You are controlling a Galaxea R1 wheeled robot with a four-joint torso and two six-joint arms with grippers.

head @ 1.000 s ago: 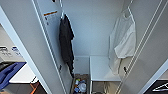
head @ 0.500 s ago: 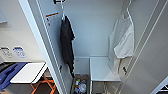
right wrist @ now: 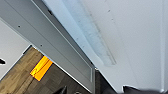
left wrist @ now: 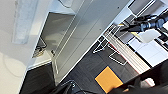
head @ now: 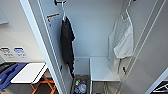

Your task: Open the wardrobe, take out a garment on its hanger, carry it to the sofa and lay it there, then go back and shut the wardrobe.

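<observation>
The wardrobe (head: 45, 50) stands open in the head view, with both white doors swung out. At its right side hangs the white garment (head: 122, 42) on its thin white hanger (head: 127, 15). A black shirt (head: 66, 42) hangs at the left on its own hanger. One wardrobe door (left wrist: 82, 37) shows edge-on in the left wrist view, above dark floor. The right wrist view looks along another white door panel (right wrist: 62, 52). Dark parts of my right gripper (right wrist: 97, 90) sit at that picture's edge.
Inside the wardrobe there is a low white shelf (head: 100, 70) and a bin of small items (head: 80, 86) on the floor. A white table on orange legs (head: 30, 72) and a blue shape (head: 7, 75) stand left of the open door. An orange floor patch (left wrist: 108, 78) lies nearby.
The whole head picture has shifted slightly, so the camera moved; the white table shows more at the left. Both shirts hang as before.
</observation>
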